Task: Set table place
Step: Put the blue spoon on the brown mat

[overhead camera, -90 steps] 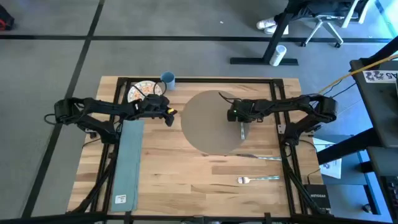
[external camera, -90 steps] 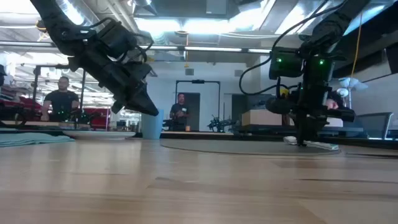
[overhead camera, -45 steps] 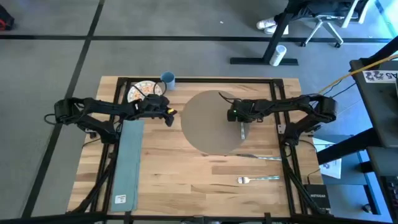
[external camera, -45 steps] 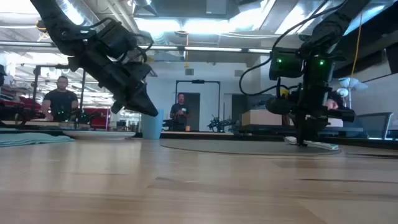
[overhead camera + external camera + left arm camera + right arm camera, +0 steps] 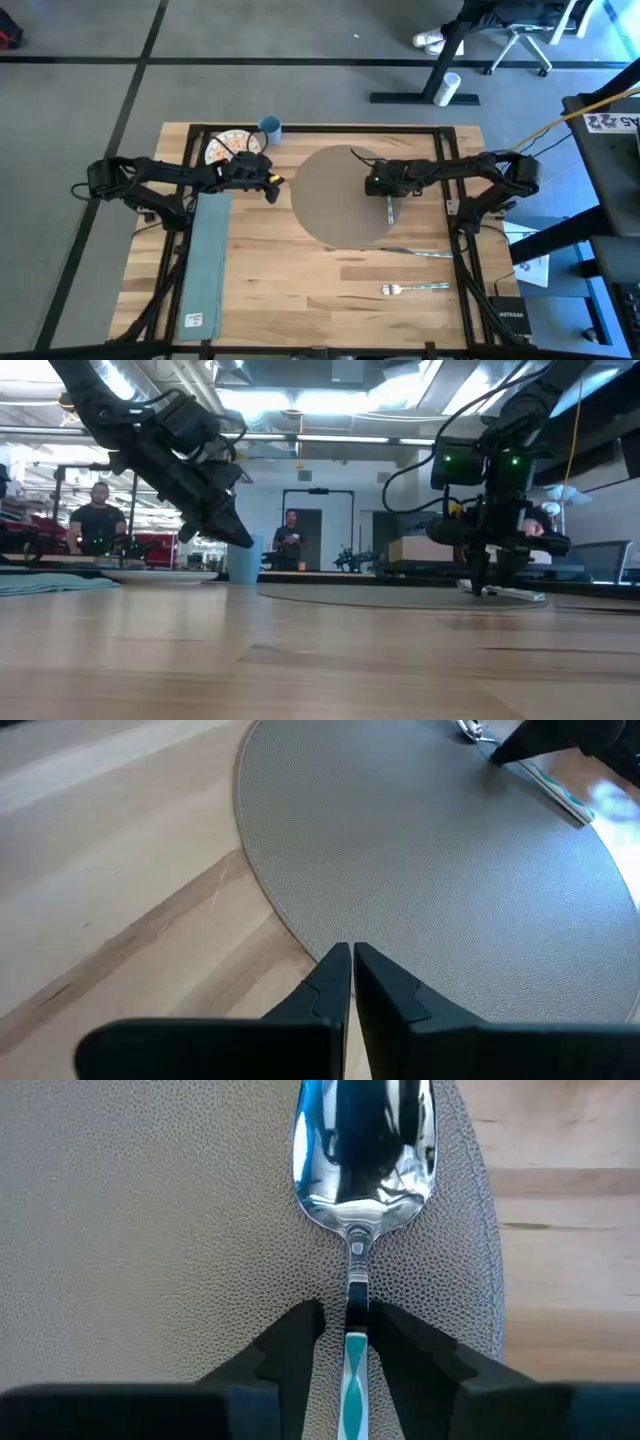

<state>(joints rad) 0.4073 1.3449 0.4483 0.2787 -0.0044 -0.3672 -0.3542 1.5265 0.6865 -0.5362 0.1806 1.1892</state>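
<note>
The round grey-brown placemat (image 5: 345, 195) lies flat on the wood table (image 5: 300, 300). A spoon (image 5: 362, 1150) with a teal-striped handle (image 5: 355, 1370) lies on the mat's right part, its bowl toward the far edge. My right gripper (image 5: 350, 1342) points down over it, open, with a finger on either side of the handle just behind the bowl and a narrow gap on each side. My left gripper (image 5: 352, 960) is shut on nothing and hangs above the table at the mat's left rim (image 5: 275, 185).
A long teal napkin (image 5: 205, 260) lies along the left side. A patterned plate (image 5: 230, 147) and a blue cup (image 5: 270, 126) stand at the far left. A knife (image 5: 415, 252) and a fork (image 5: 415, 288) lie near the right front. People stand in the room beyond.
In the low view my right gripper's fingers have parted a little around the spoon's handle, and the spoon stays lying on the placemat. My left gripper has kept still.
</note>
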